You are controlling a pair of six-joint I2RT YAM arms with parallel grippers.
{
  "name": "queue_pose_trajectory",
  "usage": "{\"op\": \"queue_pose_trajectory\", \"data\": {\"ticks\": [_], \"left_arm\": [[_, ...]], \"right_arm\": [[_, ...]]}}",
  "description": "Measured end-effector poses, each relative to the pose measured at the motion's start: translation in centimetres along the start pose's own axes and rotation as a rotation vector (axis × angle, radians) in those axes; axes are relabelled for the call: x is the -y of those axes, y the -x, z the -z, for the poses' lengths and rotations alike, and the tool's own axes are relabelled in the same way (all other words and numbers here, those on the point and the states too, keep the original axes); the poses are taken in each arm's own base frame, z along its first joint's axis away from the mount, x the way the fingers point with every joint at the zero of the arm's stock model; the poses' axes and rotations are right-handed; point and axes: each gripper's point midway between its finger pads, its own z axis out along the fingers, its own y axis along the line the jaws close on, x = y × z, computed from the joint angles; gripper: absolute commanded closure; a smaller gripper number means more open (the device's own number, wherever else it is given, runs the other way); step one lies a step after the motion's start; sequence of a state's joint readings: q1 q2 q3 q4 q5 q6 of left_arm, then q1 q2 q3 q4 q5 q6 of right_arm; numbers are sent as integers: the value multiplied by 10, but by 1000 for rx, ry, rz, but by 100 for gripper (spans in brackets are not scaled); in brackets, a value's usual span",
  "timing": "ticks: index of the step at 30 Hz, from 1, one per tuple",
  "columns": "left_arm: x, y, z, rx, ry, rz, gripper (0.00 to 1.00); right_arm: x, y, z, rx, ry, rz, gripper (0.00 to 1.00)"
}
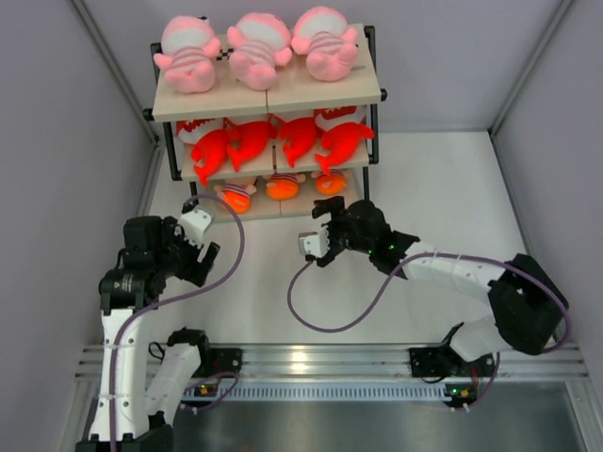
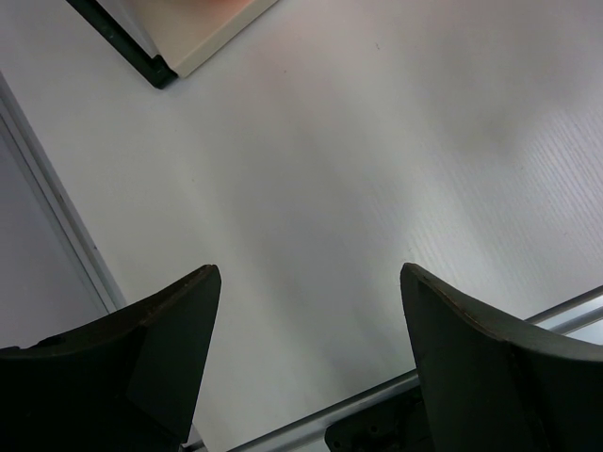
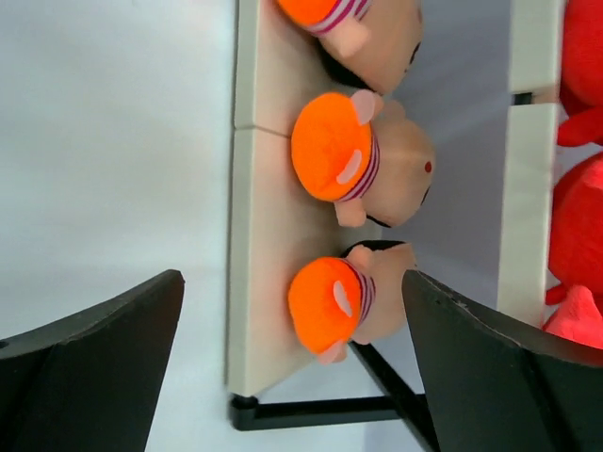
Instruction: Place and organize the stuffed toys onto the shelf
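Pink babies (image 1: 259,47), sharks (image 1: 283,141) and boys (image 1: 283,185) are filling the shelf (image 1: 363,92), seemingly finishing the task. The left end effector (image 2: 311,271) and right end effector (image 3: 292,278) are gaping wide, empty.

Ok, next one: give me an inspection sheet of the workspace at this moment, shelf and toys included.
Surface: white table, no toys loose on it.
Job's things: shelf holds three pink striped babies on the top board, four red-orange sharks on the middle one and three boys in orange shorts on the bottom one.
Clutter: nothing seen.
Grippers: left gripper open, empty, over bare table; right gripper open, empty, facing the bottom tier.
Cables: purple cables, one loop by each arm.
Surroundings: grey walls on three sides; metal rail at the near edge.
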State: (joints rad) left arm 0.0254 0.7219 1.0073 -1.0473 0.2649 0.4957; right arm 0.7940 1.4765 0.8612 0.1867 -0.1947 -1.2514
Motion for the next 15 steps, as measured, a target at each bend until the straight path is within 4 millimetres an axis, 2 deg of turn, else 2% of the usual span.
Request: {"op": "queue_pose_trajectory", "data": {"ticks": [4, 6, 8, 12, 15], "left_arm": [[0, -6, 0, -7, 12, 0, 17], [0, -10, 0, -12, 22, 1, 17], [0, -17, -1, -24, 34, 3, 17], [0, -33, -6, -71, 50, 13, 17], [0, -46, -10, -104, 69, 25, 16]], "right_arm": [[-9, 27, 35, 53, -52, -184, 1], [-11, 28, 54, 44, -98, -326, 1], [-11, 19, 70, -5, -164, -476, 1], [-16, -23, 91, -217, -297, -806, 0], [-32, -85, 112, -488, -384, -1077, 1]]}}
